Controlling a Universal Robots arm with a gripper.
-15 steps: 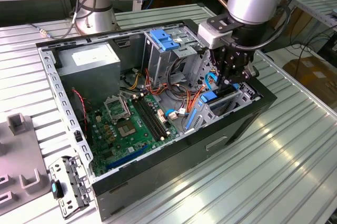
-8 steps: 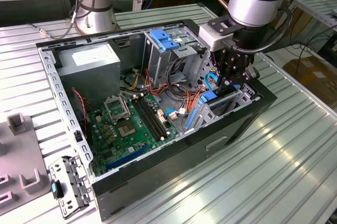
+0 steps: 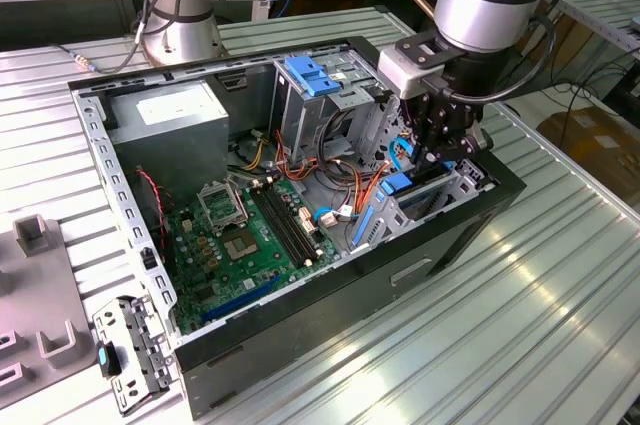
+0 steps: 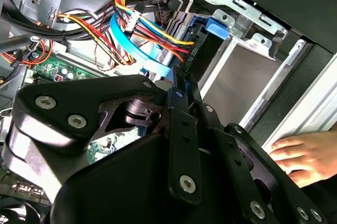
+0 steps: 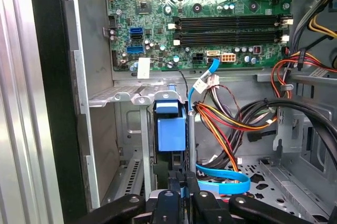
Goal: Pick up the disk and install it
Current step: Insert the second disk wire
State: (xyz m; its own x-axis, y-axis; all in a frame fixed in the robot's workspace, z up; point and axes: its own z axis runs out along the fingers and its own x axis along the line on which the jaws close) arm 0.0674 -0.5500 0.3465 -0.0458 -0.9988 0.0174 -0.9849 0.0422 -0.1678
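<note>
The black gripper (image 5: 179,195), fingers pinched on the blue-railed black disk (image 5: 171,129), holds it upright inside the grey metal cage (image 5: 113,96).

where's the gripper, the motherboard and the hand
gripper (image 3: 440,150), exterior view, the black fingers over the drive bay
motherboard (image 5: 210,18), first wrist view, green board near the memory slots
hand (image 4: 308,155), second wrist view, the knuckles

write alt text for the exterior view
A robot arm's tool reaches down into the drive bay at the exterior view's right of an open computer case lying on a metal table. The motherboard and coloured cables are exposed.
</note>
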